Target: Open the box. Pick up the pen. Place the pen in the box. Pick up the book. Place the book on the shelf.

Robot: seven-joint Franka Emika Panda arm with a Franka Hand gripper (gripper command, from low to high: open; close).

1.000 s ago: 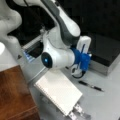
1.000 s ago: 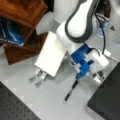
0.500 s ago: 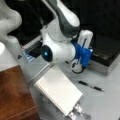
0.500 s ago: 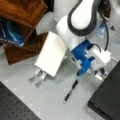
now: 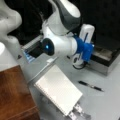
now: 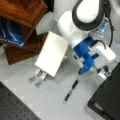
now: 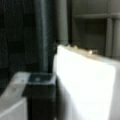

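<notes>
Nearest, at a front view's bottom: the book (image 5: 58, 91), white, cover up, lies tilted on a silver slatted stand (image 5: 78, 113) on the grey desk (image 5: 105, 105). It is not on the shelf. The shelf (image 5: 15, 95), reddish-brown wood, sits just beside the book toward that view's left, its flat top bare.

Past the book, toward the same view's right: the pen (image 5: 91, 86), slim and black, lies flat on open desk, touching nothing. It is not in the box.

Further on: my fingers (image 5: 78, 61) point more sideways than down, well above the desk, between the pen and the box and nearer the box's front corner. They seem to hold something thin. Whether they are spread or closed I cannot tell.

My wrist view gives only a pale slab on the right and a dark upright on the left; I cannot name either.

Beyond my fingers: the box (image 5: 102, 66), silver-grey side and black rim. In a front view (image 6: 108, 100) its top reads black with a small pale tab at the front. Lid raised or down: cannot tell.

Farthest, toward a front view's left: a grey tray (image 5: 32, 48) with a dark hollow.
</notes>
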